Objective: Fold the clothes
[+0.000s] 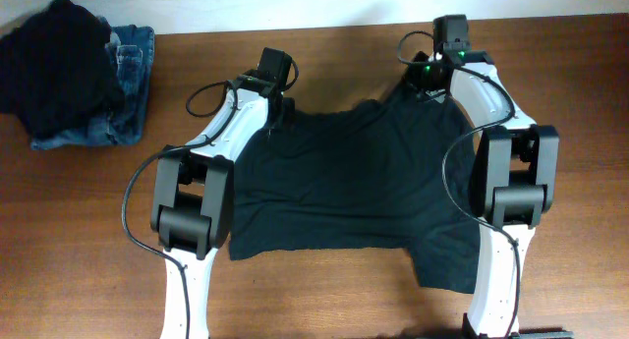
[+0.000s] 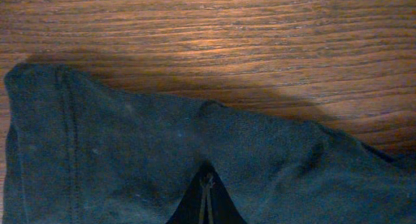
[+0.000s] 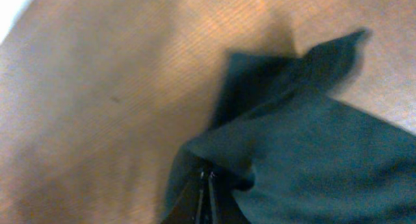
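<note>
1. The T-shirt [image 1: 339,187], a very dark blackish green, lies spread in the middle of the tabletop [image 1: 324,300] between the two arms. Its near edge rests flat on the wood, and one sleeve pokes out at the near right.
2. The left claw [image 2: 207,188] is closed on a pinch of cloth at the shirt's far left edge. The fabric rises to a small peak around the tips, and a stitched hem runs down just to the left.
3. The right claw [image 3: 207,182] is also closed, gripping the shirt's far right corner. The cloth bunches over the tips there, and a loose flap sticks out beyond them.
4. Both arms hold the same far edge, one at each end. I judge this is so the left claw can hold the cloth still while the right claw draws its corner inward to the left.
5. A black garment [image 1: 59,59] and blue jeans [image 1: 128,79] sit heaped at the far left corner of the tabletop, well apart from the shirt. They seem to be set aside so they stay clear of the fold.
6. Several things are hard to make out.
   - From above, the arms cover both side edges of the shirt, so the left sleeve cannot be seen and the neckline cannot be picked out.
   - The right wrist view is blurred.
   - In both wrist views the fingers show only as a dark sliver at the bottom edge, so I cannot tell how many layers each pinch holds.
</note>
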{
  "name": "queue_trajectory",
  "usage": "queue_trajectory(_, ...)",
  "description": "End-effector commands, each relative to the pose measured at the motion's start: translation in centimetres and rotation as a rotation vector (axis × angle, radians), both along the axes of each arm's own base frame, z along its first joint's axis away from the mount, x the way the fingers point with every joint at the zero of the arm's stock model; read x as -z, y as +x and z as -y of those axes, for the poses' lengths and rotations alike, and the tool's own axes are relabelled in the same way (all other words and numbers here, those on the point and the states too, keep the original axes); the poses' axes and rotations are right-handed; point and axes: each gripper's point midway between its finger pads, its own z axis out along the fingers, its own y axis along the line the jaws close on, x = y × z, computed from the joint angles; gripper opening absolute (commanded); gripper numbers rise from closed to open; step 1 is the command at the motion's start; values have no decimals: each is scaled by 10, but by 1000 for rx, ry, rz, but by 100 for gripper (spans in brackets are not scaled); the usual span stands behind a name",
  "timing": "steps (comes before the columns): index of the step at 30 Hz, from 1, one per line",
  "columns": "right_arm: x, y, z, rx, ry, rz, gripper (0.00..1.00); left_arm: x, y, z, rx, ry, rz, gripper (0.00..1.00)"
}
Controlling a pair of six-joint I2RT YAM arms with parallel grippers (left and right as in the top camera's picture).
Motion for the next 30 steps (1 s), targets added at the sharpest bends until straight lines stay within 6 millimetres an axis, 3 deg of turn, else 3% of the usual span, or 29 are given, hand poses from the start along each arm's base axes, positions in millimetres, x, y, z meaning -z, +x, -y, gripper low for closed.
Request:
queue_trajectory(1,2,9,-17,-116,-3,56,4,4,3,2,-13,-12,-3,1)
queue_trajectory(9,-14,28,-48,-261,-84,196,4,4,3,2,-22,-15,-3,2)
queue_trajectory(13,-14,30,-48,-250,-119,203,8,4,3,2,-22,-15,-3,1)
queue_trajectory(15,-14,31,-46,-245,-126,203,27,4,2,2,-22,-15,-4,2)
queue_trajectory(16,-13,30,-45,-243,-128,199,43,4,2,2,-22,-15,-4,2)
queue_trajectory(17,-12,29,-45,-243,-128,192,72,4,2,2,-22,-15,-4,2)
queue_trajectory(18,-11,28,-44,-243,-128,184,89,4,2,2,-22,-15,-4,2)
queue_trajectory(19,-10,26,-44,-243,-127,173,100,4,2,2,-22,-15,-4,2)
queue_trajectory(24,-4,14,-32,-226,-122,112,99,4,2,1,-23,-10,-4,11)
queue_trajectory(30,-19,-1,-16,-204,-121,61,100,4,2,1,-23,-11,-4,20)
